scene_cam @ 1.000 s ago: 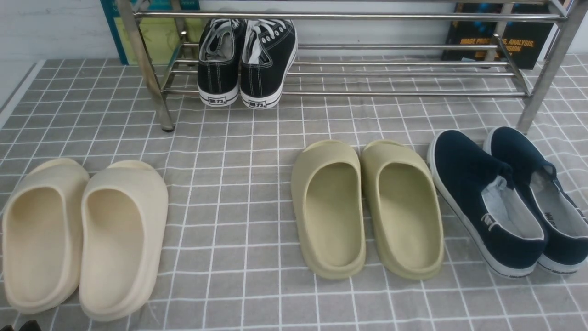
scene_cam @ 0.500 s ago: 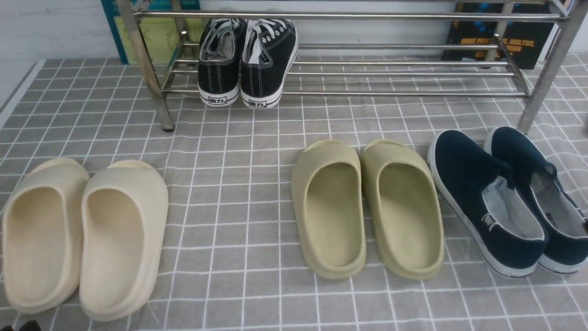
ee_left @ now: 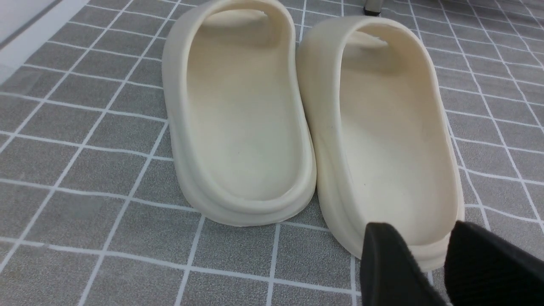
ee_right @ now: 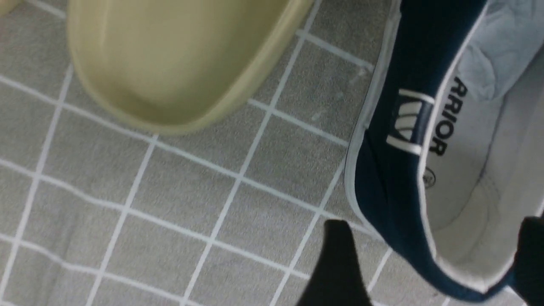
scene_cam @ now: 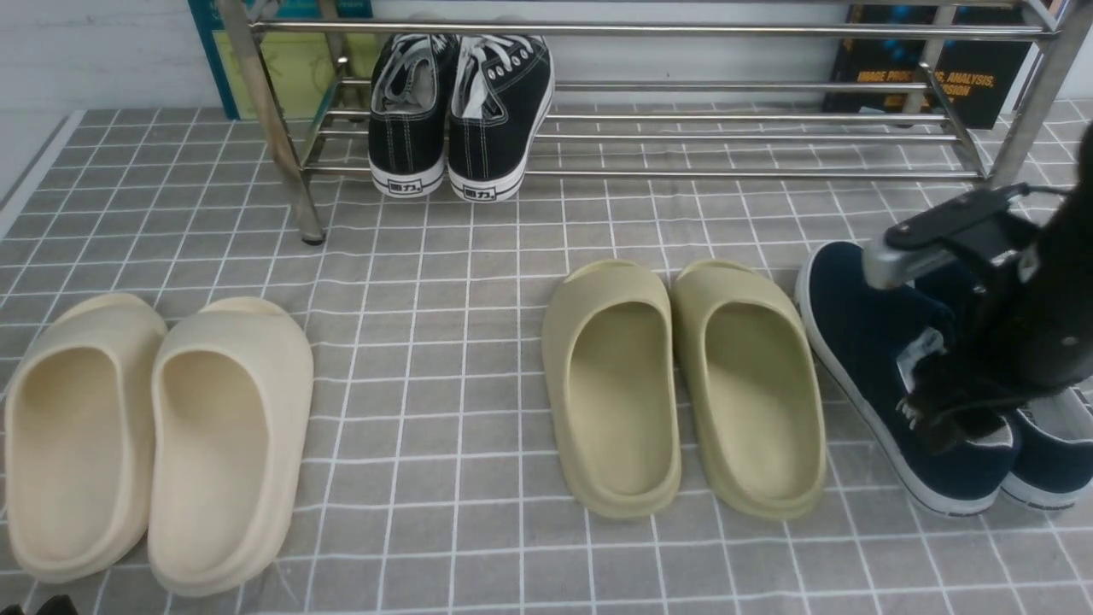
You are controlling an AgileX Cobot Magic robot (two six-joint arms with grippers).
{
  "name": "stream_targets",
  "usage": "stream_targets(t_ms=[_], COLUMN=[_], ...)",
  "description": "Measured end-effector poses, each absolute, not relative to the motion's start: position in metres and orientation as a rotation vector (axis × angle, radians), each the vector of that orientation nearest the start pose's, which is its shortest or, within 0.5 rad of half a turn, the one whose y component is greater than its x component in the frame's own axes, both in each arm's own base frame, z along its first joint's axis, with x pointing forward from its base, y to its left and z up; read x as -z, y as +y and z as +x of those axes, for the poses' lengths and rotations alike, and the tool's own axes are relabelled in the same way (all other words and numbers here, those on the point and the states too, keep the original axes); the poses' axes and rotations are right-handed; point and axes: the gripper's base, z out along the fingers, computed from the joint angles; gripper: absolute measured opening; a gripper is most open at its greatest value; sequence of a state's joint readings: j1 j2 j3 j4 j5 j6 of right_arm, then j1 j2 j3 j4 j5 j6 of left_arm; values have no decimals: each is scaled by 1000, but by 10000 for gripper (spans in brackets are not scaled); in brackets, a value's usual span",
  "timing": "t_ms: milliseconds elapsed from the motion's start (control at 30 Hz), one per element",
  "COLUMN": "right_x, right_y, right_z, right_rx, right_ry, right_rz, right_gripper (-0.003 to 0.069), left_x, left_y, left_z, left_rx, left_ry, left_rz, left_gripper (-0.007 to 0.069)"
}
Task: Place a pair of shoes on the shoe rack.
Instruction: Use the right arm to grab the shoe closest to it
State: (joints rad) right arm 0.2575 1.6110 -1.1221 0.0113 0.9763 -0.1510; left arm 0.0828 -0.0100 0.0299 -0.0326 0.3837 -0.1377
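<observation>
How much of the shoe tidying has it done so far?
Barely begun. Done: nothing; both navy shoes sit on the cloth, off the shoe rack, which holds only black sneakers. In hand: the right gripper is open at one shoe's heel. Left: gripping, lifting and racking both.

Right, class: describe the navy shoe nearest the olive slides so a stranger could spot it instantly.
Find the silver shoe rack at the back, then drop to the grey checked cloth before its right leg, where a navy pair lies. Take the left shoe, next to the olive slides: navy canvas slip-on, white sole, no laces, unlike the black sneakers.
</observation>
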Motion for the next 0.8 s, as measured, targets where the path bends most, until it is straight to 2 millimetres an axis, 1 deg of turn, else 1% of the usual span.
stream_targets(t_ms=[33,100,167,200,233,267,300,333,367,400,533,567,600,700,800], right_x=[-230,-224,-212,-207,-202,-202,-200,-200,-200,-201,-207,-212,-220,-253,-285], right_y=[80,80,82,82,82,82,82,82,82,82,82,82,82,84,86], right_z=[299,302,306,307,309,309,310,310,310,310,310,309,308,304,306], right_rx=[-30,-30,-30,-29,-28,-28,-22,-20,-12,-12,-14,-15,-26,-73,-104], right_ry=[2907,2922,2958,2977,2992,2992,2994,2994,2990,2987,2973,2964,2959,2920,2838], right_rz=[-578,-567,-546,-541,-539,-539,-543,-544,-549,-548,-545,-543,-536,-527,-533], right_gripper=[547,536,468,423,343,343,237,208,124,57,48,49,48,48,48], left_x=[-169,-169,-169,-169,-169,-169,-169,-169,-169,-169,-169,-169,-169,-169,-169], left_y=[3,3,3,3,3,3,3,3,3,3,3,3,3,3,3], left_z=[52,52,52,52,52,52,52,52,52,52,52,52,52,52,52], left_rx=[70,70,70,70,70,70,70,70,70,70,70,70,70,70,70], left_ry=[1874,1874,1874,1874,1874,1874,1874,1874,1874,1874,1874,1874,1874,1874,1874], left_rz=[-228,-228,-228,-228,-228,-228,-228,-228,-228,-228,-228,-228,-228,-228,-228], left_gripper=[226,228,230,232,234,234,234,234,234,234,236,237,237,237,237])
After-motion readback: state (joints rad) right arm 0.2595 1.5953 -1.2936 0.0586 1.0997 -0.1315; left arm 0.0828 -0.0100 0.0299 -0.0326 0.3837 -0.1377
